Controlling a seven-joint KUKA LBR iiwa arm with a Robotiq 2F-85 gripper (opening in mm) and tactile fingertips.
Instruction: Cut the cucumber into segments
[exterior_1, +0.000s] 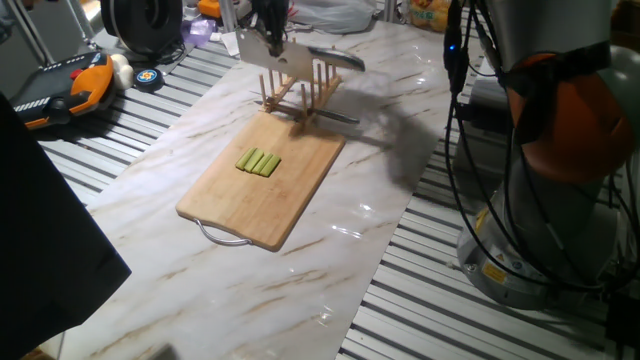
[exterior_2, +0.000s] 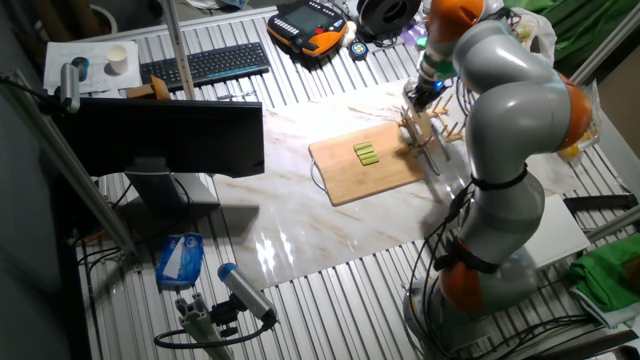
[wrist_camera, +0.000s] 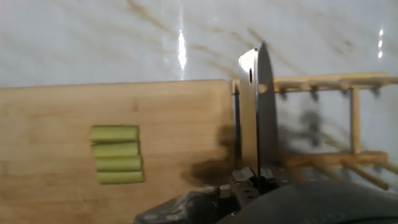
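Several light green cucumber (exterior_1: 258, 162) sticks lie side by side on the wooden cutting board (exterior_1: 290, 205). My gripper (exterior_1: 268, 25) hovers above the wooden rack (exterior_1: 300, 92) at the board's far end, shut on the blade of a broad cleaver-like knife (exterior_1: 275, 58). In the hand view the knife (wrist_camera: 258, 112) points away from me, edge-on, over the seam between board (wrist_camera: 174, 124) and rack (wrist_camera: 336, 124). The cucumber (wrist_camera: 116, 155) lies well to its left. The other fixed view shows the cucumber (exterior_2: 366, 152) mid-board with the gripper (exterior_2: 425, 92) beyond it.
A second knife (exterior_1: 335, 58) rests across the rack. An orange teach pendant (exterior_1: 70, 85) and a tape roll (exterior_1: 147, 77) sit at the far left. The arm's base (exterior_1: 540, 250) stands to the right. A monitor (exterior_2: 165, 140) and keyboard (exterior_2: 205, 65) are off the marble top.
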